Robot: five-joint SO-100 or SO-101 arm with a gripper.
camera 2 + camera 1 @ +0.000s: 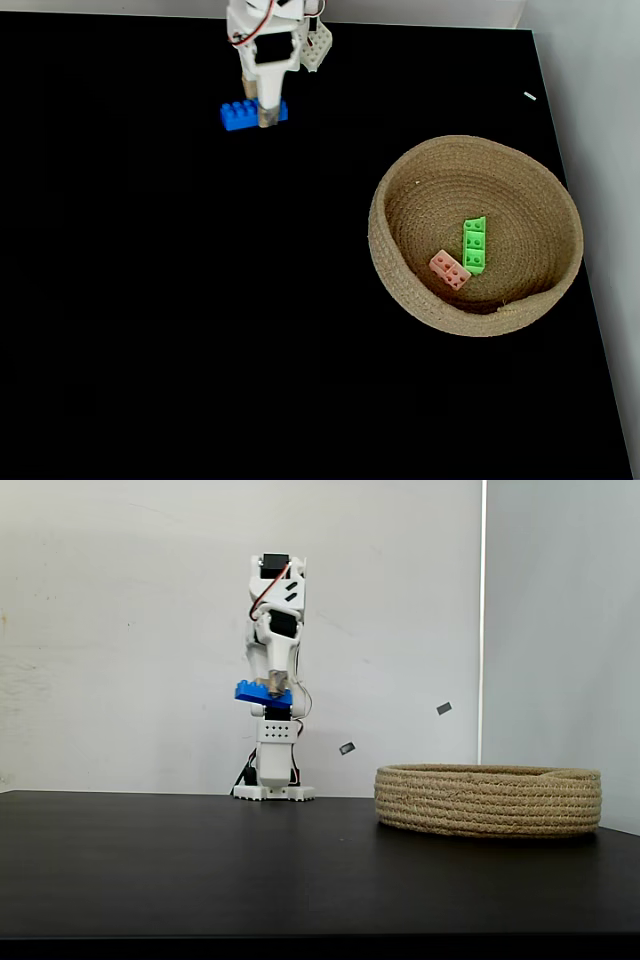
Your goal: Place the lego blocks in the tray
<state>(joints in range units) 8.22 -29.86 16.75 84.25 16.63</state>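
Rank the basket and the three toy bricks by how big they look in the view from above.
1. Basket, by far the largest.
2. Blue brick, held in the hand; being raised nearer the camera may enlarge it.
3. Green brick.
4. Pink brick, only slightly smaller than green.

Probably a hobby or lab bench: a bare black table [200,870] against a scuffed white wall [120,630], tape scraps [347,748] stuck on it.
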